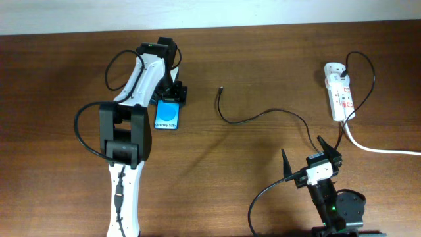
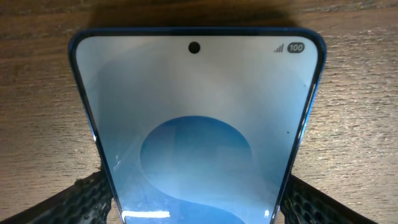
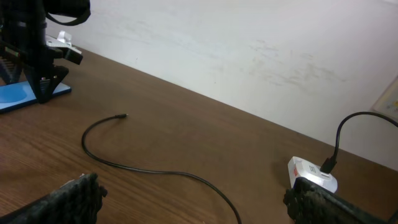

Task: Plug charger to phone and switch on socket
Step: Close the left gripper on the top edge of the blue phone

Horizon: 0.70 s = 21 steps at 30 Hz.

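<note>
overhead, left hand (image 1: 170,99) is closing on the phone (image 1: 168,118) on the counter (image 1: 223,187); right hand (image 1: 302,146) is hovering wide open, empty.

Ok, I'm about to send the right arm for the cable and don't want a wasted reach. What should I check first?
1. Phone held by left end effector: not yet, pads are still closing on both long edges.
2. Right end effector open and empty: ok.
3. Charger plug tip lying free on the table, apart from the phone: ok.
4. Charger's other end plugged into the power strip: ok, a black plug sits at its far end.
5. Power strip switched on: cannot tell, the switches are too small.
6. Phone's charging port reachable: cannot tell, not in view.
</note>
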Each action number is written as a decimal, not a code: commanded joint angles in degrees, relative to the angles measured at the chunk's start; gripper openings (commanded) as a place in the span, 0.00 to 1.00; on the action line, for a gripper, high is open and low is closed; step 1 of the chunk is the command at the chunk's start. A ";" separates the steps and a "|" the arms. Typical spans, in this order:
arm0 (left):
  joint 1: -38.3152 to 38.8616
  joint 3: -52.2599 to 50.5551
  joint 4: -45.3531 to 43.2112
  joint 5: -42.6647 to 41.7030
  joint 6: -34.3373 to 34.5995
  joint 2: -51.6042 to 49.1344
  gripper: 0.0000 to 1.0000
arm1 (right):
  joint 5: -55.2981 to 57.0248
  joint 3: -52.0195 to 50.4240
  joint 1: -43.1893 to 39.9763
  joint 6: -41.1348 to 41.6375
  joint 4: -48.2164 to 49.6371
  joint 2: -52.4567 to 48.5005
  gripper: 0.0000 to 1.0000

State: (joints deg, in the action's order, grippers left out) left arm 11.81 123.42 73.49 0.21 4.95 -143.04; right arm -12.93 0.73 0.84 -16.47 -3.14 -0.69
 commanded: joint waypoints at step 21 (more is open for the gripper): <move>-0.35 7.28 3.37 -1.18 -0.61 -0.42 0.68 | -0.31 -0.42 -0.11 0.66 -0.07 0.50 0.98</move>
State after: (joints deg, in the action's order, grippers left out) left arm 11.84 126.69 76.71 -0.01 4.75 -143.28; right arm -12.93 0.73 0.84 -16.49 -3.14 -0.69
